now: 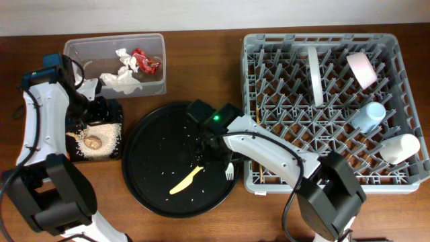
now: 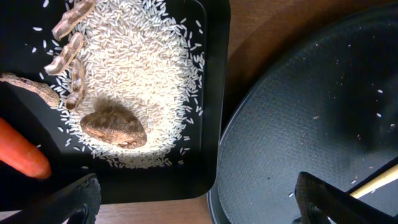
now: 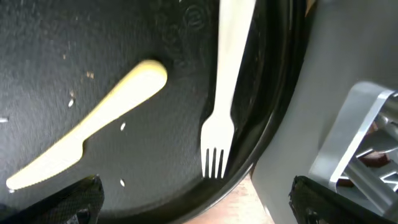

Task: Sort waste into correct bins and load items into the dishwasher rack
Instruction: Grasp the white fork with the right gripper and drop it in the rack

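The clear tub (image 1: pixel 158 47) holds the red wrapper (image 1: pixel 145 61) and white tissue (image 1: pixel 121 79). The black rectangular tray (image 1: pixel 115 107) holds pale grains (image 2: pixel 137 68), the brown lump (image 2: pixel 115 126) and the carrot (image 2: pixel 22 152). My left gripper (image 2: pixel 202 208) is open and empty over this tray's edge. The white fork (image 3: pixel 224 93) and yellow utensil (image 3: pixel 93 130) lie on the round black tray (image 1: pixel 144 148). My right gripper (image 3: pixel 199 205) is open and empty just above the fork's tines. The rack (image 1: pixel 336 181) holds the white plate (image 1: pixel 314 74), pink bowl (image 1: pixel 363 70), light-blue cup (image 1: pixel 371 115) and white cup (image 1: pixel 400 148). I can make out a chopstick at the rack's left side.
Brown pod-like scraps (image 2: pixel 68 43) lie on the grains. The yellow utensil's end (image 2: pixel 379 182) shows inside the round tray in the left wrist view. The rack's wall (image 3: pixel 323 93) stands close beside the fork. Loose grains dot the round tray.
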